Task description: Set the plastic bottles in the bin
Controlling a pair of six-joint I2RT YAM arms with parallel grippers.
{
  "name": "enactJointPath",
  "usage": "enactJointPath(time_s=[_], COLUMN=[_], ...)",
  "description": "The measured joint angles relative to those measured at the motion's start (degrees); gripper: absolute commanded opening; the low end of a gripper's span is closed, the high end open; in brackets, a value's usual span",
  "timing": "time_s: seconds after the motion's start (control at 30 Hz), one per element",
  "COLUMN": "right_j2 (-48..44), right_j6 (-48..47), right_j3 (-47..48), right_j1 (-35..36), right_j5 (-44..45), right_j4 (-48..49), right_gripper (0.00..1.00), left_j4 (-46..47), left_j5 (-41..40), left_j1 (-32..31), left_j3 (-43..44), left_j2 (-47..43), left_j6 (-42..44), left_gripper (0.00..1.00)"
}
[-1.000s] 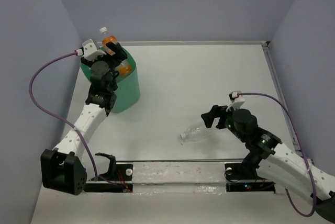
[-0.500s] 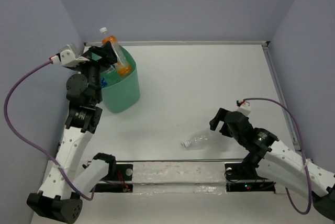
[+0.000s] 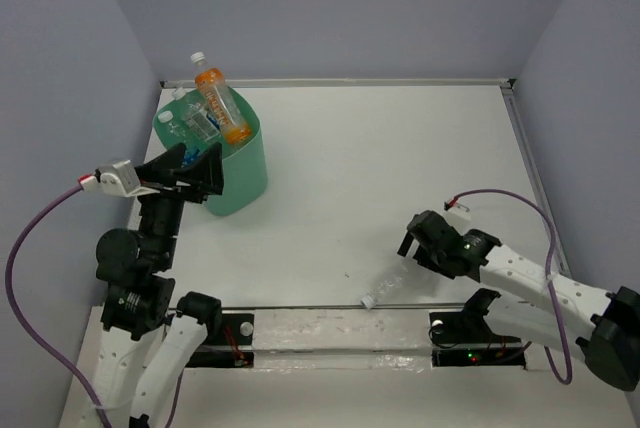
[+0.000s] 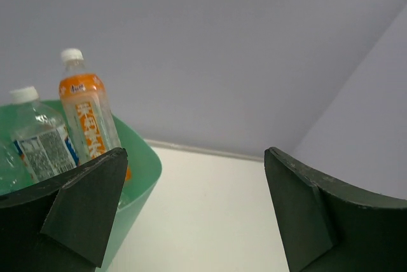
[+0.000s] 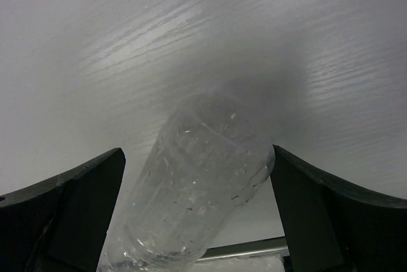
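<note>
The mint-green bin (image 3: 240, 173) stands at the back left. An orange bottle with a white cap (image 3: 221, 102) leans out of it, and clear bottles (image 3: 186, 128) stand beside it. The left wrist view shows the orange bottle (image 4: 86, 119), a clear labelled bottle (image 4: 41, 141) and the bin wall (image 4: 138, 180). My left gripper (image 3: 190, 170) is open and empty, raised on the bin's near side. A clear bottle (image 3: 388, 286) lies by the near rail. My right gripper (image 3: 412, 258) is open with that bottle's base (image 5: 197, 202) between its jaws.
A metal rail (image 3: 330, 328) runs along the table's near edge, right by the lying bottle's cap. Grey walls close the left, back and right sides. A raised strip (image 3: 527, 153) edges the table on the right.
My left arm has drawn back from over the bin toward the near side, gripper empty. The clear bottle has slid toward the near rail, and my right gripper has followed and dropped around it.
</note>
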Motion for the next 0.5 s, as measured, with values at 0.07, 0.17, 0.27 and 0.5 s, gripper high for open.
enactJointPath(time_s=[0.07, 0.17, 0.27, 0.5], right_j2=[4.72, 9.92, 13.03, 17.20], right_j6=[0.42, 0.87, 1.92, 3.54], right_j3=[2.08, 4.74, 5.35, 5.44], right_j1=[0.00, 0.00, 0.00, 0.00], right_j5=[0.20, 0.07, -1.09, -2.43], right_j4=[0.17, 1.55, 3.74, 5.64], right_gripper=[1.00, 0.99, 0.97, 0.66], left_j4=[-2.10, -4.57, -5.60, -5.66], left_j5=[0.31, 0.57, 0.55, -0.46], left_j1=[-1.95, -4.61, -6.82, -9.01], left_j3=[-0.92, -1.25, -1.31, -1.90], left_j2=[0.00, -0.33, -1.75, -4.24], left_j6=[0.55, 1.36, 2.14, 3.45], left_gripper=[0.99, 0.99, 0.99, 0.99])
